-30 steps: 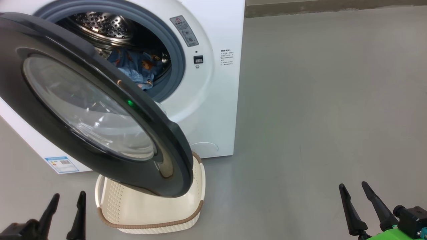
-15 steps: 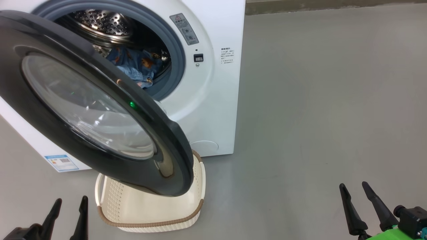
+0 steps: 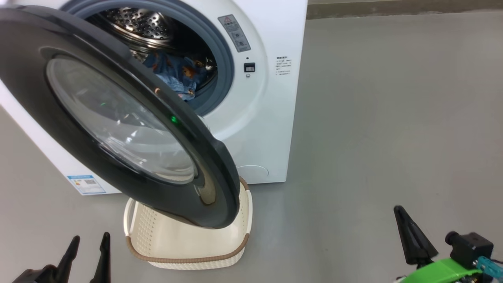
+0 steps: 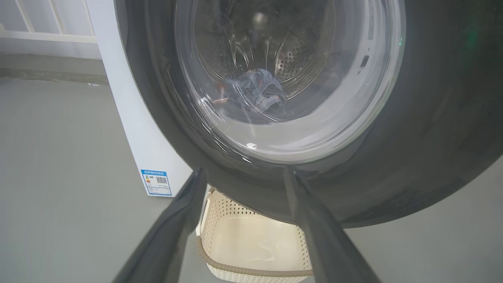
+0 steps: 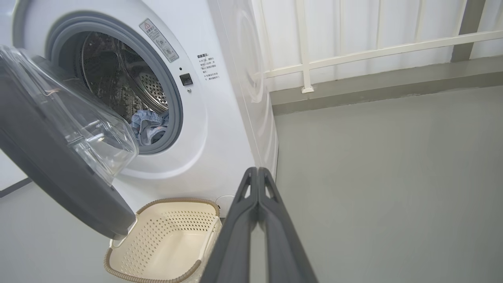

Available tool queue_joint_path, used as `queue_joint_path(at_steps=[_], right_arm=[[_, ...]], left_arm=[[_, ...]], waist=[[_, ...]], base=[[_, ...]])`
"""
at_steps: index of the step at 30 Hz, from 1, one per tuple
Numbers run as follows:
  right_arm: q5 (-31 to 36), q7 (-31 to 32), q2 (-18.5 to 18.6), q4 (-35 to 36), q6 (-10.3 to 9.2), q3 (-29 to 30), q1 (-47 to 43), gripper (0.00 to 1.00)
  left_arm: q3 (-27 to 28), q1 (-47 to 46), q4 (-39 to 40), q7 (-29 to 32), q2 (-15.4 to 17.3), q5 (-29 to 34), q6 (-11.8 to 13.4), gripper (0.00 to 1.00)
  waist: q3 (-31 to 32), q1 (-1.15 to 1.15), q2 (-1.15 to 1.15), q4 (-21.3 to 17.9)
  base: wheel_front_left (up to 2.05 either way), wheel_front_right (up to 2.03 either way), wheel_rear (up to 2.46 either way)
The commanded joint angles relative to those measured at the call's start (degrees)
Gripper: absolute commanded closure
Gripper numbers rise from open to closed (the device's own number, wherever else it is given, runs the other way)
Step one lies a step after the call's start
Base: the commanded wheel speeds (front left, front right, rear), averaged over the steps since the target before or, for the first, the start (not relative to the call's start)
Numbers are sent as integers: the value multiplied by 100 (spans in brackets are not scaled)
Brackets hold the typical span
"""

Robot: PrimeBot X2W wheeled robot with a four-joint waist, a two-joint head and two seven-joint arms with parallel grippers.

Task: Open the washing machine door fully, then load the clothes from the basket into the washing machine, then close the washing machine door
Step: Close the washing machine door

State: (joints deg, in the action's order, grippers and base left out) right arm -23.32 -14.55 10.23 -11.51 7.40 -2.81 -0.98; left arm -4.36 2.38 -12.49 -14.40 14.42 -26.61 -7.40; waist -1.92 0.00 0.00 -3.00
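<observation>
Hanging open, the washing machine door [image 3: 118,118] is sticking out over the basket [image 3: 177,245], which is looking empty. The clothes [image 3: 178,74] are lying inside the washing machine [image 3: 267,129]. So closing is probably the step now. The left gripper [image 3: 91,236] is gaping wide near the door; the right gripper [image 5: 257,171] is squeezing tight on nothing. Next, one needs to be pushing the door round.
</observation>
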Motion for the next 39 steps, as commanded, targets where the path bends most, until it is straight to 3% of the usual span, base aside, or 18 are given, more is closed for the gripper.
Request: queue_joint_path(at_steps=[1,12,22,32,39], right_arm=[[-21,-45,6,89,9,-166,314,100],[-167,-45,-275,317,9,-325,1433,100],[-386,-45,-365,1251,9,-693,2123,100],[-639,-45,-532,1841,9,-2108,2274,100],[-743,-45,-522,1512,9,-3011,2178,100]], left_arm=[[211,-125,137,-60,67,-24,-9,0],[269,-128,296,-60,-103,94,-9,0],[256,-78,629,-60,-229,178,-9,0],[173,-34,834,-60,-345,227,-9,0],[166,-11,848,-60,-398,277,-9,0]], waist=[[22,0,0,73],[65,0,0,404],[116,0,0,761],[139,0,0,1157],[118,0,0,1396]], base=[[0,0,0],[0,0,0],[0,0,0],[0,0,0],[0,0,0]])
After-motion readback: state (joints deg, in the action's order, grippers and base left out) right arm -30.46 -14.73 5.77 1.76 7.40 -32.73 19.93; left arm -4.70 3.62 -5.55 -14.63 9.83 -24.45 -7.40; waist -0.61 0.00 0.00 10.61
